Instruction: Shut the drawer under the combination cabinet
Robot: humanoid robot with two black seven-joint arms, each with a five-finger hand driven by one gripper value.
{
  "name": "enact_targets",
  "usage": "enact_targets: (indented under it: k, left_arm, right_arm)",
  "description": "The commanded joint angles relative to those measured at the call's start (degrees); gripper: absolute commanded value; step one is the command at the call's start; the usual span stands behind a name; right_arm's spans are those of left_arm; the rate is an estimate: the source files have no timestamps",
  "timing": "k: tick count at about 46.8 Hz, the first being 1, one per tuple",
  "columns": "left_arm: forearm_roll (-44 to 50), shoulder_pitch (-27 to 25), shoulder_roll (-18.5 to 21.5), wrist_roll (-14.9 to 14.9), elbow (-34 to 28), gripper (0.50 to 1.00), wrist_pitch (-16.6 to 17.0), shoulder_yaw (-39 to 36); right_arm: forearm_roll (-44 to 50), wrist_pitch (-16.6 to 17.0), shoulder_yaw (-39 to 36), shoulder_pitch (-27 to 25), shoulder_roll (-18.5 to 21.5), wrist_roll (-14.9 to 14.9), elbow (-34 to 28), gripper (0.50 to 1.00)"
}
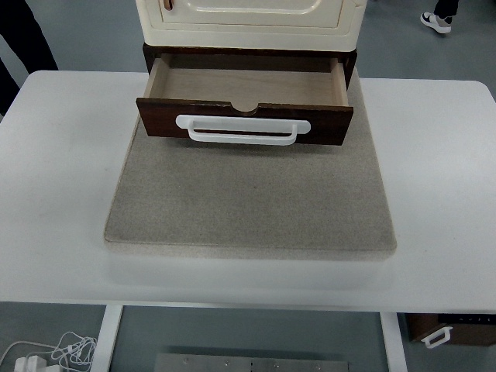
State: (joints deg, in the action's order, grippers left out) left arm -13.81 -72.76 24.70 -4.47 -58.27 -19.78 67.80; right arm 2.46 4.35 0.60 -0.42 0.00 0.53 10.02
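Drawer (245,85) pulled well out at 12 o'clock beneath the cream cabinet (249,19), empty, white handle (242,129) facing 6 o'clock over the grey mat (249,194) on the white surface (62,170). Ready for pushing. No hands visible; state of fingers unknowable.

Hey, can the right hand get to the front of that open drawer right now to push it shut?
Probably yes, though neither hand is in view. The drawer stands pulled out, its white handle faces the robot, and the grey mat before it is bare, so nothing blocks the way.

Grey mat (248,201) sits mid-table (62,194), reaching toward the far edge. White cables (46,353) on the floor below the near-left corner, someone's shoe (435,22) past the far-right corner.
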Motion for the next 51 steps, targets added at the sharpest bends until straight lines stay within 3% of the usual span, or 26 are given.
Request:
enact_targets:
  k: [1,12,22,29,37,44,51]
  left_arm:
    - [-0.1,0.3,-0.2,0.0,-3.9,1.000,0.2,-3.3]
    - [-0.9,0.5,-0.2,0.0,-12.8,1.000,0.4,-13.3]
    - [-13.2,1.7,-1.8,0.1,-20.3,1.000,0.7,-20.8]
    - [-18.2,1.4,-3.9,0.5,-20.7,1.000,0.5,-25.2]
    - [-19.6,1.3,-4.5,5.0,-22.4,1.000,0.0,-30.4]
    - [-23.4,1.7,-5.8,6.1,-23.8,1.000,0.4,-33.9]
    - [-24.1,2.5,-6.2,9.8,-25.3,1.000,0.4,-37.6]
  right_arm:
    - [0.0,0.0,0.0,0.0,0.0,0.0,0.0,0.952]
    - [0.0,0.0,0.0,0.1,0.0,0.0,0.0,0.952]
    - [0.0,0.0,0.0,0.0,0.0,0.0,0.0,0.952]
    - [0.0,0.0,0.0,0.0,0.0,0.0,0.0,0.952]
    - [0.0,0.0,0.0,0.0,0.0,0.0,0.0,0.952]
    - [0.0,0.0,0.0,0.0,0.0,0.0,0.0,0.952]
    - [0.0,0.0,0.0,0.0,0.0,0.0,0.0,0.952]
